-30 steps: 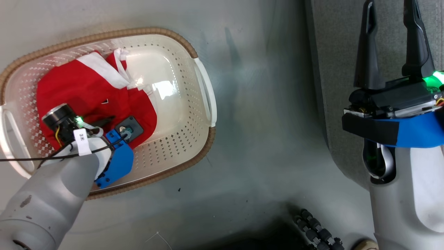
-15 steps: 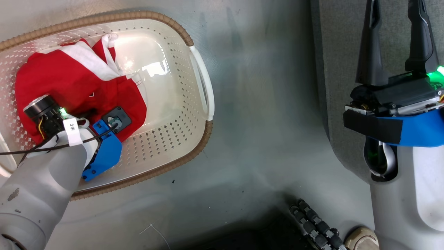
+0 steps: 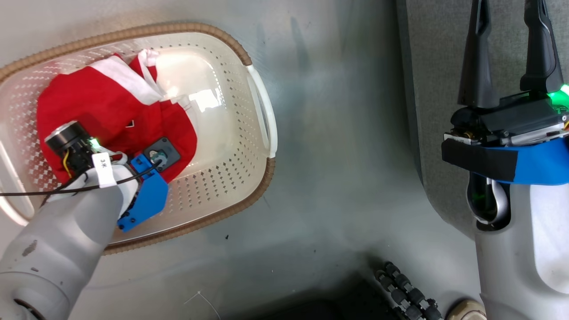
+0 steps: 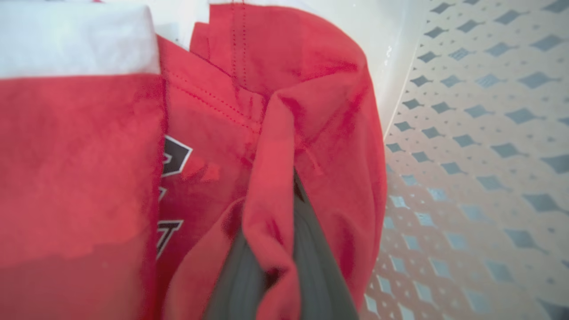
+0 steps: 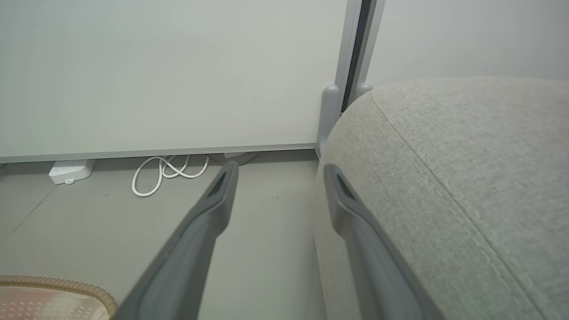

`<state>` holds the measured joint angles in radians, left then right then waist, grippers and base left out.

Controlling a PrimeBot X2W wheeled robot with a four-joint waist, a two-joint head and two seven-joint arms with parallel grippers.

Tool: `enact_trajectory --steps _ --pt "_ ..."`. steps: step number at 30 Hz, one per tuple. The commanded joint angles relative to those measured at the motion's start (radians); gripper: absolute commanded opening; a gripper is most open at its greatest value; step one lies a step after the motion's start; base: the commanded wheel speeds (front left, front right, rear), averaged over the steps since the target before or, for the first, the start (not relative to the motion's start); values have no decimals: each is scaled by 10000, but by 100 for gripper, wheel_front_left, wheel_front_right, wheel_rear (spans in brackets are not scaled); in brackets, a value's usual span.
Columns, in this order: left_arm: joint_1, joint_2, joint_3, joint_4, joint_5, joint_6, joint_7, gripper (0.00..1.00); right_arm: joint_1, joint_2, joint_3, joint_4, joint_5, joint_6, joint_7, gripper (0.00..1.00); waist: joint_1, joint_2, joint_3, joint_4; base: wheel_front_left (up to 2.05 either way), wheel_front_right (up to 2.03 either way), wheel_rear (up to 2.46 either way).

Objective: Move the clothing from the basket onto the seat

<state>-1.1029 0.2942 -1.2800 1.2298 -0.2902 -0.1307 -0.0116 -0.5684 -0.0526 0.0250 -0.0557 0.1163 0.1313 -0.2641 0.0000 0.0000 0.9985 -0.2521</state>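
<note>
Red clothing (image 3: 102,111) with white trim lies bunched in the left half of the cream perforated basket (image 3: 231,169) on the floor. My left gripper (image 4: 284,209) reaches down into the basket and is shut on a raised fold of the clothing (image 4: 89,155); red fabric is pinched between its grey fingers (image 4: 235,275). In the head view its wrist hides the fingers. My right gripper (image 3: 506,26) stands open and holds nothing, over the left edge of the light-grey seat (image 3: 435,89). In the right wrist view the right gripper (image 5: 281,173) has the seat (image 5: 466,178) on its right.
Grey floor (image 3: 346,155) separates the basket from the seat. A black ribbed part (image 3: 404,293) sits at the bottom edge. Ahead of the right gripper are a pale wall panel (image 5: 178,66), a coiled white cable (image 5: 169,173) and a power strip (image 5: 71,171). The basket rim (image 5: 66,284) shows low left.
The left gripper's jaws have closed on a fold of the red clothing. The head camera shifted a little, so the basket sits differently in view. The right arm has stayed put.
</note>
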Motion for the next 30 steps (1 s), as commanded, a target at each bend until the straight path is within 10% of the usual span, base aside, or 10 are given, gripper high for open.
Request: enact_trajectory --steps 1,30 --pt "87 -32 -20 -29 -40 7 -66 0 -46 41 -27 28 3 -11 -5 100 0 0 -93 54 0 0 0" --pt "765 -1784 15 -620 -2265 7 -2401 0 892 -337 -403 791 -284 -11 -4 100 0 0 -3187 1648 0 0 0"
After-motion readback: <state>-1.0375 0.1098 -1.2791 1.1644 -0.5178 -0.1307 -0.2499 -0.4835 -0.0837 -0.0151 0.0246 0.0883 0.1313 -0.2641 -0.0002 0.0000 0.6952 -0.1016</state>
